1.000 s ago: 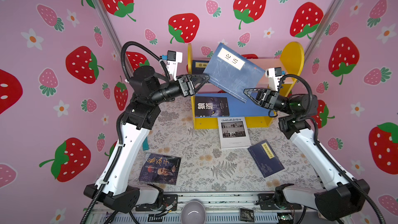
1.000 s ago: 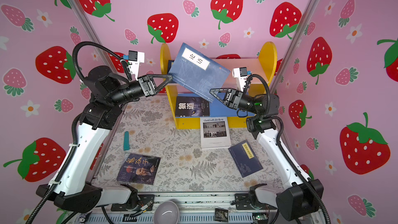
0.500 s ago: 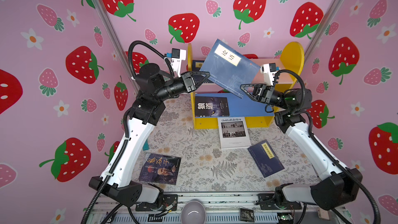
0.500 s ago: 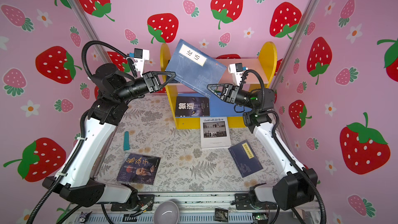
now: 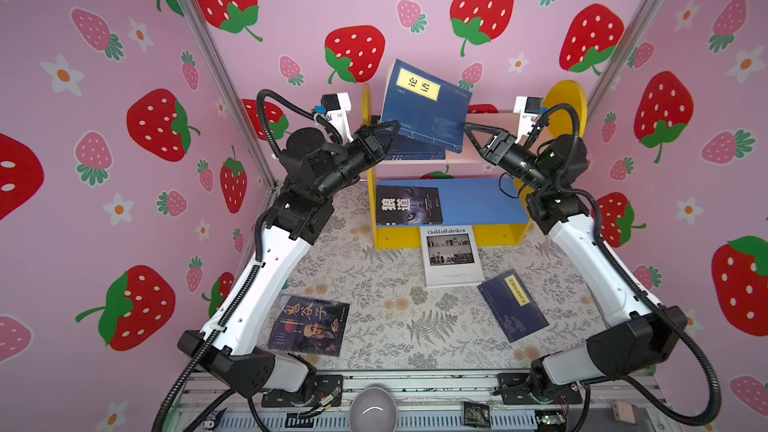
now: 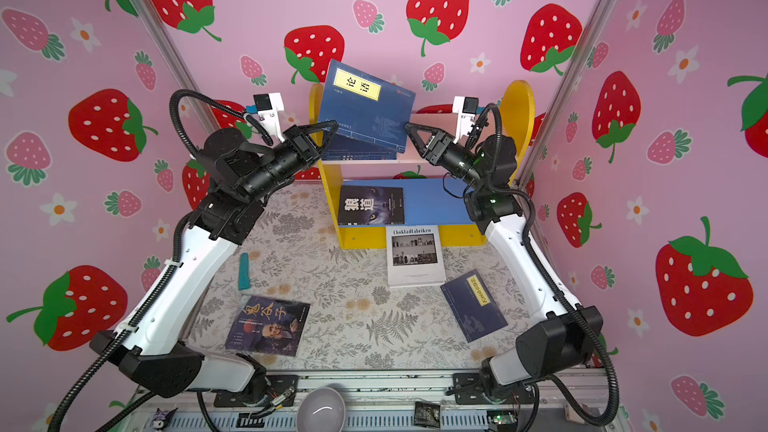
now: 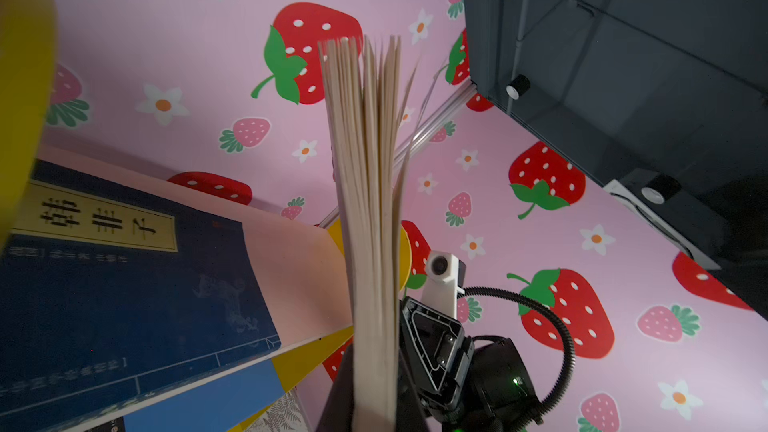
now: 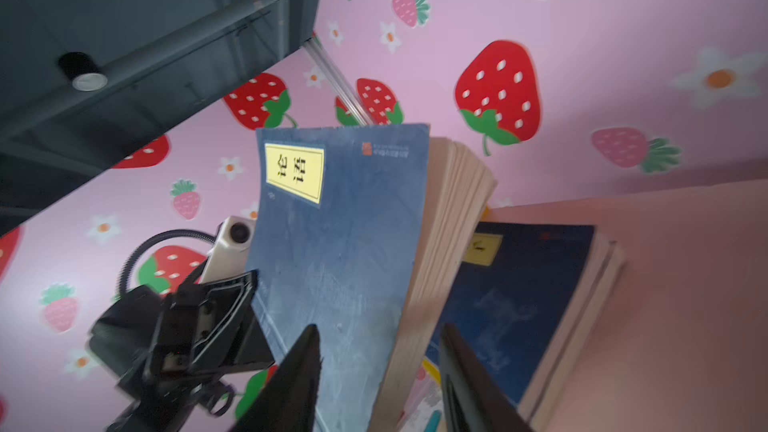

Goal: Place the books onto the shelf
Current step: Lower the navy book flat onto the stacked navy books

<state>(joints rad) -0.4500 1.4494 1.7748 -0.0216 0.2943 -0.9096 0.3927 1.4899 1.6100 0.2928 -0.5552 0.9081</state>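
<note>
A blue book (image 5: 424, 110) with a yellow label hangs tilted above the shelf's pink upper board (image 5: 494, 122). My left gripper (image 5: 392, 130) is shut on its lower left corner; the left wrist view shows its page edges (image 7: 370, 201) rising from my shut jaws. My right gripper (image 5: 467, 128) stands open at the lower right corner, its fingers either side of the book (image 8: 345, 243) without pressing it. A navy book (image 5: 411, 149) lies on the upper board and a wolf-eye book (image 5: 407, 205) on the blue lower board (image 5: 478, 201).
On the floral table lie the white Chokladfabriken book (image 5: 451, 255) against the shelf's front, a navy book (image 5: 513, 305) at the right and the old-man portrait book (image 5: 309, 324) at the left. A teal stick (image 6: 244, 271) lies left; a grey bowl (image 5: 372, 409) sits at the front edge.
My left gripper has shut on the blue book's corner. My right gripper has opened and let go of it. The book has shifted up and left, standing more upright.
</note>
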